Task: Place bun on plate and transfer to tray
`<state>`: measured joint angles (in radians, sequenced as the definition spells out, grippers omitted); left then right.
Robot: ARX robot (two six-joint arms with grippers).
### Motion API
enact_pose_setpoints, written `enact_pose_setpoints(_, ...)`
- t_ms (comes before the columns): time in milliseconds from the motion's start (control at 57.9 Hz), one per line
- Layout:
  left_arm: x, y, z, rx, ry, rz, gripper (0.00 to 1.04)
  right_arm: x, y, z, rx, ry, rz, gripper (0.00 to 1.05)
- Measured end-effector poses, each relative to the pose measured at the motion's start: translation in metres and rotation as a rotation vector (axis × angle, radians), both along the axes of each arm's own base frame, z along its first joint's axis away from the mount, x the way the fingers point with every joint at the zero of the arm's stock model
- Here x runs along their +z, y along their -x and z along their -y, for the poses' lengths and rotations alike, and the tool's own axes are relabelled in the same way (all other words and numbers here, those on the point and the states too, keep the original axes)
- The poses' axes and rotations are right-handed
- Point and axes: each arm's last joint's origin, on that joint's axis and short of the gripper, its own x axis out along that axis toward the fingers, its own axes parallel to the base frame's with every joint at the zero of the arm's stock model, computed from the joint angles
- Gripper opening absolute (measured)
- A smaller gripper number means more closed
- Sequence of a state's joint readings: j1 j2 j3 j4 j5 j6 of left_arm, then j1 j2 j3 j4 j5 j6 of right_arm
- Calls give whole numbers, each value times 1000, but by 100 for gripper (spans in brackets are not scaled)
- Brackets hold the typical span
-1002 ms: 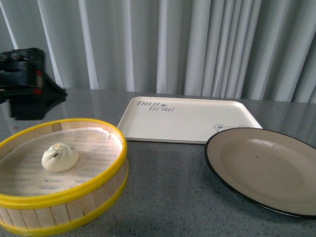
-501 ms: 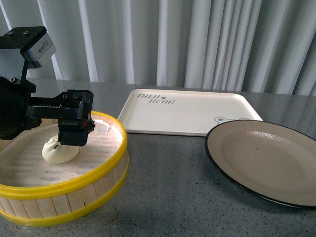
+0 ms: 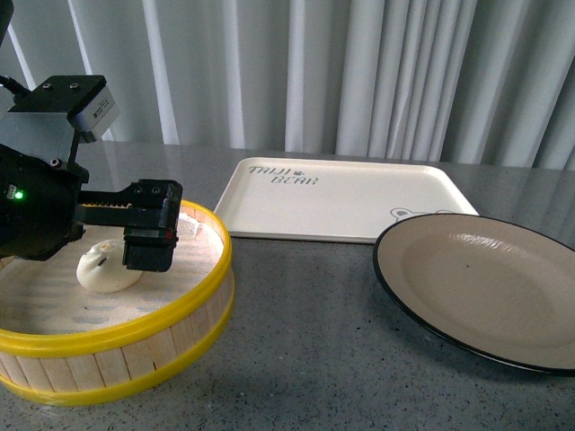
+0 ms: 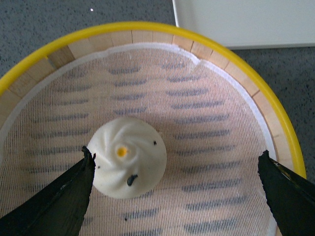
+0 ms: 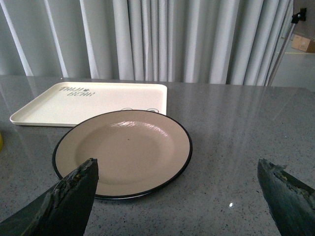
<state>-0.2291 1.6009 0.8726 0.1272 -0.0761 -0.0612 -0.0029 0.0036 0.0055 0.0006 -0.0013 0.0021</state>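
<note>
My left gripper (image 4: 174, 160) hangs wide open inside the round bamboo steamer basket with the yellow rim (image 3: 135, 337), which stands at the near left corner of the grey speckled table (image 3: 305, 359). The small round white steamed bun with a pleated top and yellow dot (image 4: 129, 157) sits on the white mesh liner (image 4: 206, 113), about mid-basket. In my left wrist view it is not centred between my jaws. One fingertip (image 4: 83, 167) is just beside its flank, perhaps touching, and the other is well apart, close to the basket wall.

I judge the bun light, soft and easily dented, with a slightly tacky skin that may cling to the mesh. I would take it low on its two opposite flanks, below the pleats, and close only until it stops yielding. First I would want to shift so that it lies midway between my fingers.

The basket wall is the edge to mind, so a straight lift over the rim looks safest. The wide shallow beige plate with a thin black rim (image 3: 476, 301) lies bare at the near right. The cream rectangular tray with dark lettering (image 3: 341, 211) is behind it toward the far edge, with open table between basket and plate. My right gripper (image 5: 177, 167) is spread open and empty, near the plate's edge.
</note>
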Motion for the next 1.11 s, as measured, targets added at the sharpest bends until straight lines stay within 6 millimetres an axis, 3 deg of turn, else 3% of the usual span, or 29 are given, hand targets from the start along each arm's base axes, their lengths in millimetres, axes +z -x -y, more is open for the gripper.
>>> enact_pose_setpoints(363, -18, -17, 2, 23, -31, 17, 98, 0, 0, 0, 0, 0, 0, 96)
enact_pose_setpoints(553, -19, -20, -8, 42, -47, 30, 98, 0, 0, 0, 0, 0, 0, 96)
enact_pose_setpoints(778, -23, -19, -17, 52, -68, 31, 98, 0, 0, 0, 0, 0, 0, 96)
enact_pose_setpoints(1106, -25, -18, -11, 17, -86, 43, 98, 0, 0, 0, 0, 0, 0, 96)
